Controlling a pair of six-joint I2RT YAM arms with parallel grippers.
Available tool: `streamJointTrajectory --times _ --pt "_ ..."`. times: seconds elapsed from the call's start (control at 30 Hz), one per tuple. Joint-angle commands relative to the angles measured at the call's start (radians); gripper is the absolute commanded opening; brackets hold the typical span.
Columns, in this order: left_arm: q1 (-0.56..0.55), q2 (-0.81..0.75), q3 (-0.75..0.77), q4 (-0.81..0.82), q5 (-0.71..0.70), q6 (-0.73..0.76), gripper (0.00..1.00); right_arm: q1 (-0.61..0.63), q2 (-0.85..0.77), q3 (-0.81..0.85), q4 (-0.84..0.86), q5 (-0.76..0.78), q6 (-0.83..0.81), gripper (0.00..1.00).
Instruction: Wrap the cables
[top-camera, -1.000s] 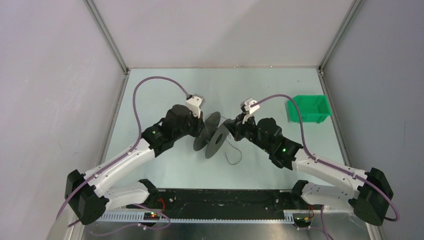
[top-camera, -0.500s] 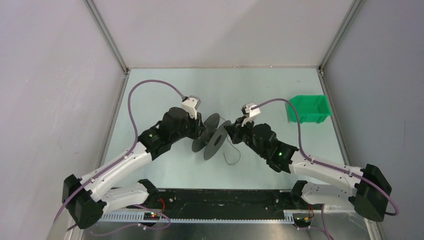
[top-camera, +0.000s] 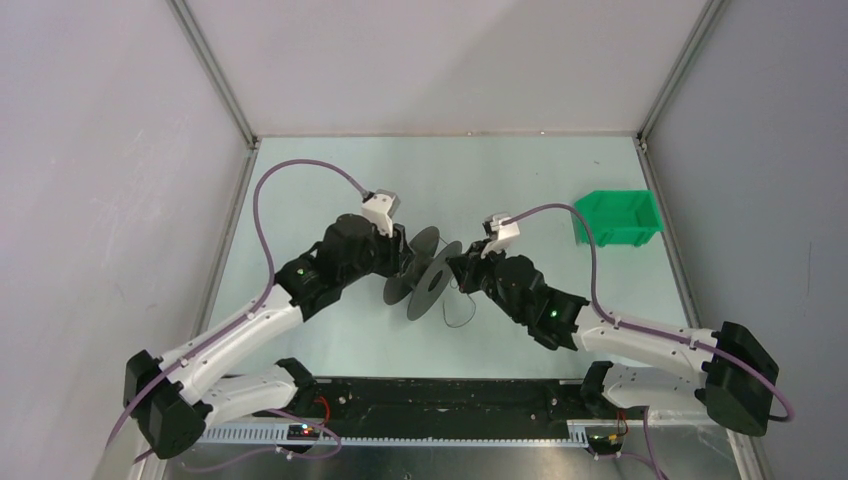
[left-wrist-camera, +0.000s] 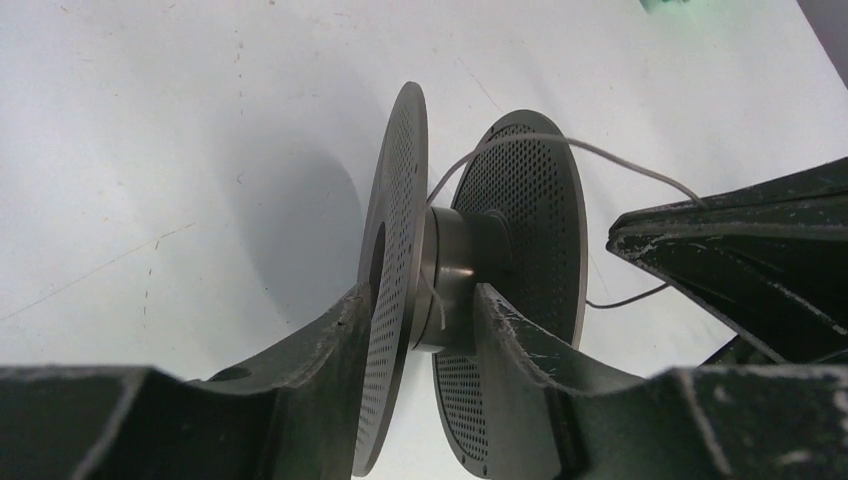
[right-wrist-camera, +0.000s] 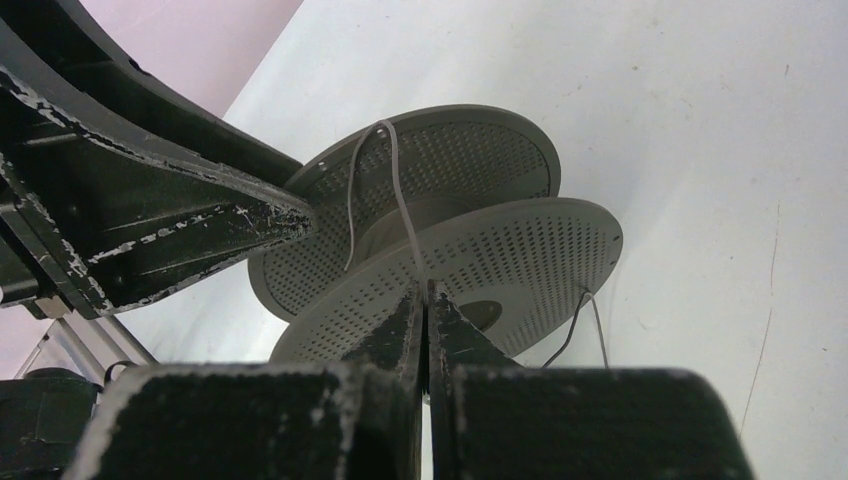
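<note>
A dark grey perforated spool (top-camera: 425, 272) stands on edge at the table's middle. My left gripper (left-wrist-camera: 415, 300) is open and straddles the near flange (left-wrist-camera: 395, 230): one finger sits outside it, the other between the flanges beside the hub (left-wrist-camera: 465, 260). The thin cable (right-wrist-camera: 395, 190) runs from the hub over the flange rim into my right gripper (right-wrist-camera: 427, 290), which is shut on it right at the spool's edge. A loose loop of cable (top-camera: 462, 315) lies on the table below the right gripper (top-camera: 458, 268). From above, the left gripper (top-camera: 405, 262) meets the spool's left side.
A green bin (top-camera: 617, 218) sits at the right side of the table. Purple hoses arc over both arms. The left gripper's finger (right-wrist-camera: 180, 230) fills the left of the right wrist view, close to the spool (right-wrist-camera: 520, 250).
The left jaws have spread apart around the spool's flange. The right arm has come down a little and turned, still pinching the cable, and the loose loop on the table has shrunk.
</note>
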Motion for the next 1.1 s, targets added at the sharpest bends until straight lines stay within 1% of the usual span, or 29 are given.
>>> streamJointTrajectory --times 0.0,0.23,0.67,1.07 --pt "0.002 0.011 0.000 0.073 -0.015 -0.004 0.48 0.012 -0.012 -0.014 0.057 0.051 0.028 0.00" --pt "0.003 0.029 -0.001 0.110 -0.025 0.000 0.50 0.018 -0.019 -0.033 0.077 0.049 0.068 0.00" --pt "0.003 0.082 -0.015 0.138 -0.065 0.033 0.49 0.019 -0.025 -0.068 0.132 0.034 0.129 0.00" --pt "-0.004 0.110 -0.041 0.176 -0.081 0.047 0.47 0.023 -0.021 -0.086 0.166 0.035 0.150 0.00"
